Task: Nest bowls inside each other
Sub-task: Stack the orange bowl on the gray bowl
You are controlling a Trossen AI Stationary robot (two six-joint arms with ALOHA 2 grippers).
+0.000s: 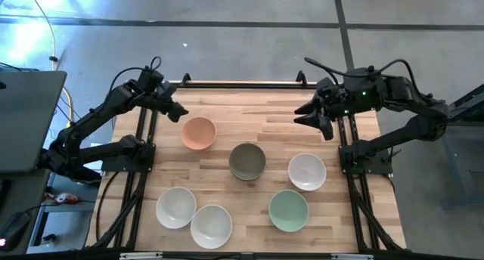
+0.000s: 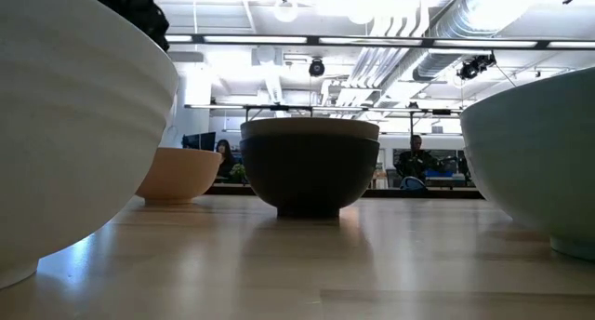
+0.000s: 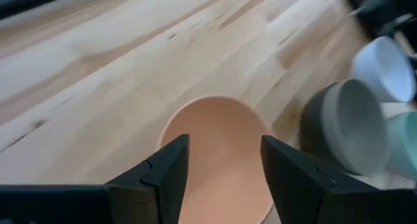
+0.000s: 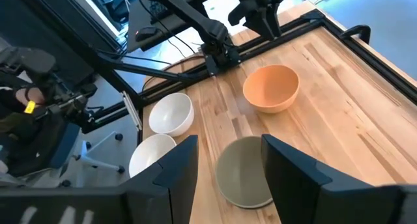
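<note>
Six bowl openings show on the wooden table in the high view: a peach-orange bowl (image 1: 199, 133), an olive-grey bowl (image 1: 247, 161), a mint green bowl (image 1: 289, 210) and three white bowls (image 1: 307, 171) (image 1: 176, 207) (image 1: 211, 226). In the low view the olive-grey bowl (image 2: 310, 127) sits nested in a black bowl (image 2: 311, 176). My left gripper (image 1: 180, 111) (image 3: 225, 146) hovers open over the peach-orange bowl's (image 3: 221, 152) far-left side. My right gripper (image 1: 310, 118) (image 4: 229, 146) is open in the air, far and right of the olive-grey bowl (image 4: 244, 172).
Black frame rails (image 1: 144, 162) (image 1: 355, 177) run along the table's left and right sides under the arms. Bare wood (image 1: 249, 112) lies between the grippers along the far edge. A laptop (image 1: 26, 120) sits off the table to the left. People sit in the room behind (image 2: 414, 157).
</note>
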